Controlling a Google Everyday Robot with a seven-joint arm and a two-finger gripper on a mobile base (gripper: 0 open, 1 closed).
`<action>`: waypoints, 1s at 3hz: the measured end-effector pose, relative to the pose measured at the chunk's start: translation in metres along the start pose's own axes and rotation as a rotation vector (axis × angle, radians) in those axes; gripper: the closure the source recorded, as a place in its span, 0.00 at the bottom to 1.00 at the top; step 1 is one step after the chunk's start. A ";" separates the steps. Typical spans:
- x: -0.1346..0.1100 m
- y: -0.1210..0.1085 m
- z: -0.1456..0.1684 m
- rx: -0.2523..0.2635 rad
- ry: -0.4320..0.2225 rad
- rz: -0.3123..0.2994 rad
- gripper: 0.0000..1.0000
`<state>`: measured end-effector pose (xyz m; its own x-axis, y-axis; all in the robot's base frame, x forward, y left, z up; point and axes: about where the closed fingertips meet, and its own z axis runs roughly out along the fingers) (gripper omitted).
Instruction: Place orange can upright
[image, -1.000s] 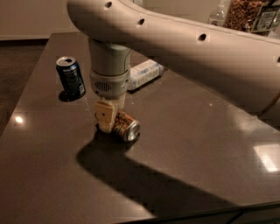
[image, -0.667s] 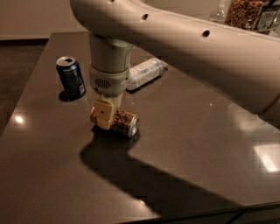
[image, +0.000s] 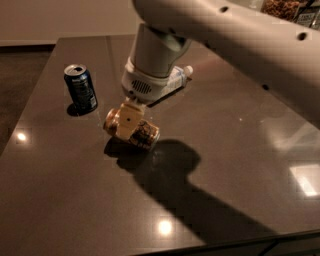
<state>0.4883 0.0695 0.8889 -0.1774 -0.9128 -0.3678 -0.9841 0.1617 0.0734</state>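
The orange can (image: 145, 134) lies on its side in the grip of my gripper (image: 127, 122), left of the middle of the dark table (image: 230, 170). It has an orange-tan label and a silver end facing the lower right. A tan finger (image: 126, 119) crosses the can's middle. The can is tilted and seems raised slightly, with a shadow under it. The gripper is shut on the can. The arm comes down from the upper right.
A dark blue can (image: 81, 89) stands upright to the left. A clear plastic bottle (image: 176, 80) with a white cap lies behind the wrist, partly hidden. A jar (image: 280, 7) is at the top right. The table's front edge runs along the bottom.
The gripper and the orange can have moved a little up together. The can has come slightly off the table. The blue can has not moved.
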 end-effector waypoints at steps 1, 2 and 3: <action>0.000 -0.001 -0.026 0.027 -0.253 -0.056 1.00; 0.001 -0.005 -0.041 0.088 -0.395 -0.072 1.00; 0.002 -0.009 -0.049 0.122 -0.561 -0.092 1.00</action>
<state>0.4976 0.0480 0.9335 -0.0354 -0.5919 -0.8052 -0.9835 0.1639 -0.0773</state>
